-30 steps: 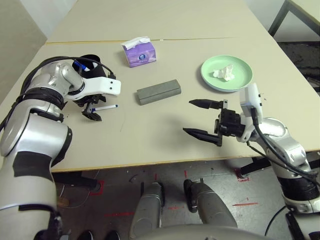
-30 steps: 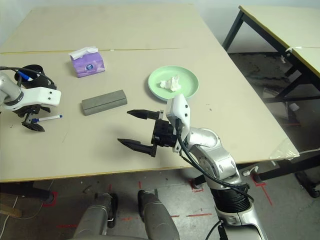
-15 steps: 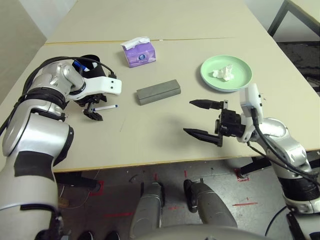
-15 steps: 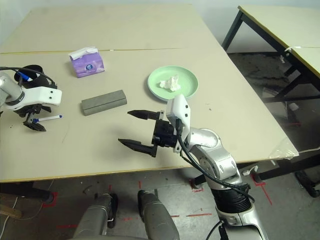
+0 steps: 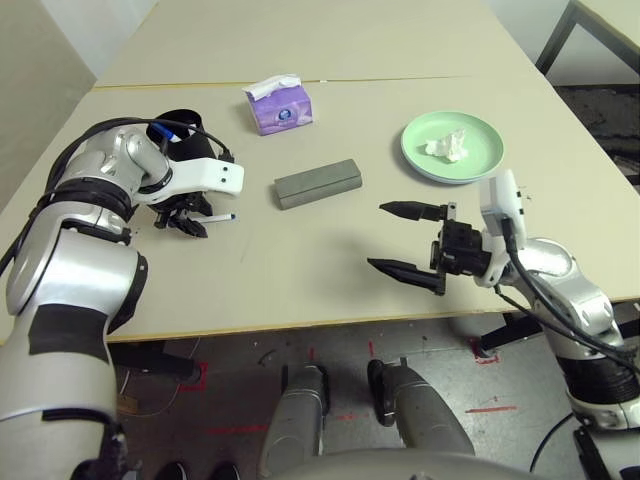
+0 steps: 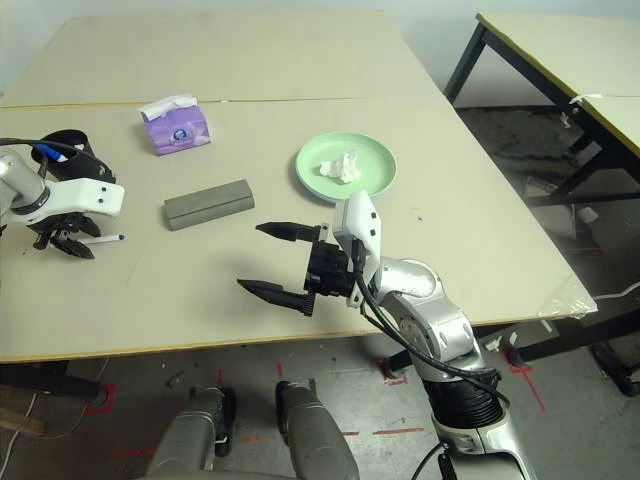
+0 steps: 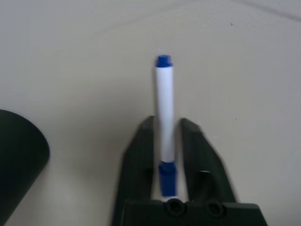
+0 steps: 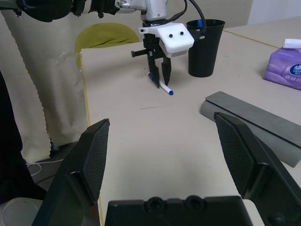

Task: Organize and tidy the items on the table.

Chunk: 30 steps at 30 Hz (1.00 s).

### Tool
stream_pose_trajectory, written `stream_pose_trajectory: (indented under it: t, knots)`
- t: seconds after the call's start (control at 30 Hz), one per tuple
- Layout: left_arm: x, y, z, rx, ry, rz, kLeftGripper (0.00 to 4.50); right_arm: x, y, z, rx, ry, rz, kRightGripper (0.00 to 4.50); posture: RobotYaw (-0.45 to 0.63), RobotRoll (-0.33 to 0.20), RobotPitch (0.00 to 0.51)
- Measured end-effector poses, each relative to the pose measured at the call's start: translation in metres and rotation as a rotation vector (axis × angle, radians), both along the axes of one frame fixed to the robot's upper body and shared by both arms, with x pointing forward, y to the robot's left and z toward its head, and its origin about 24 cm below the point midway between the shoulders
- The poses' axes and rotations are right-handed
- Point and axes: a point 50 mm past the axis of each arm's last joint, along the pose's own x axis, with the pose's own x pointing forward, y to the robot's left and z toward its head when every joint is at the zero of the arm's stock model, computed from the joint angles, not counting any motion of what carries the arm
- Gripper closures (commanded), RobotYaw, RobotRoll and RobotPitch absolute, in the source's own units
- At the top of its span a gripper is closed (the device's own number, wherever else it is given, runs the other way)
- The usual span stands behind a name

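On the beige table (image 5: 300, 270), your left gripper (image 7: 165, 141) is closing around the blue-capped marker (image 7: 164, 108) beside the black cup (image 5: 185, 135); lift straight, keeping it level; right gripper (image 5: 405, 240) idles spread.

Both eye views look down from the head over the pale beige tabletop (image 5: 330, 250), sharing the grey oblong case (image 5: 317, 184). The left wrist view sits close above the white blue-capped marker (image 7: 164, 117). The right wrist view faces level across the table toward that marker (image 8: 162, 87).
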Motion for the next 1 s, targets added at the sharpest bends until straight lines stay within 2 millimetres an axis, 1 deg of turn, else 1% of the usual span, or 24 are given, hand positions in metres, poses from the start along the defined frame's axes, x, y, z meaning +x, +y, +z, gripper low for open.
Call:
stream_pose_trajectory:
  t: [0.03,0.3,0.33,0.4,0.43,0.5,0.6,0.67,0.73,0.8,0.87,1.0]
  knots:
    - [0.000,0.000,0.000,-0.001,-0.001,-0.001,4.44,0.000,0.000,0.000,0.000,0.000,0.000,0.00,-0.17,0.000,0.188]
    - [-0.001,0.000,0.001,-0.024,0.013,0.007,4.44,0.000,0.000,0.000,-0.001,0.000,0.000,0.00,-0.17,0.000,0.188]
    - [-0.001,0.000,0.002,-0.036,0.023,0.010,4.44,0.000,0.000,0.000,-0.001,0.000,0.000,0.00,-0.17,0.000,0.188]
    - [-0.003,-0.003,0.006,-0.119,0.058,0.028,4.44,0.000,0.000,0.000,-0.001,0.000,0.000,0.00,-0.17,0.000,0.186]
    - [-0.002,-0.006,0.013,-0.184,0.070,0.038,4.44,0.000,-0.001,0.000,-0.002,0.000,-0.001,0.00,-0.17,0.000,0.186]
    - [0.003,-0.017,0.036,-0.334,0.045,0.058,4.44,0.000,-0.001,0.000,-0.001,-0.001,-0.004,0.00,-0.16,0.000,0.184]
    - [0.007,-0.035,0.086,-0.679,-0.053,0.105,4.44,0.000,-0.002,0.000,-0.002,0.001,-0.004,0.00,-0.15,0.000,0.182]
    - [0.000,-0.044,0.115,-0.909,-0.047,0.103,4.44,0.001,-0.003,0.000,0.002,0.006,-0.008,0.00,-0.14,0.000,0.181]
    - [-0.007,-0.053,0.139,-1.145,0.009,0.082,4.44,0.004,-0.006,-0.002,0.012,0.017,-0.026,0.00,-0.12,0.000,0.177]
    - [-0.014,-0.052,0.157,-1.289,0.012,0.044,4.44,0.009,-0.005,-0.003,0.042,0.032,-0.063,0.00,-0.11,0.000,0.175]
    - [-0.019,-0.042,0.167,-1.374,-0.025,0.033,4.44,0.016,-0.006,0.001,0.086,0.030,-0.117,0.00,-0.11,0.000,0.176]
    - [-0.024,-0.017,0.165,-1.465,-0.099,0.103,4.44,0.021,-0.010,0.006,0.107,0.013,-0.177,0.00,-0.10,0.000,0.174]
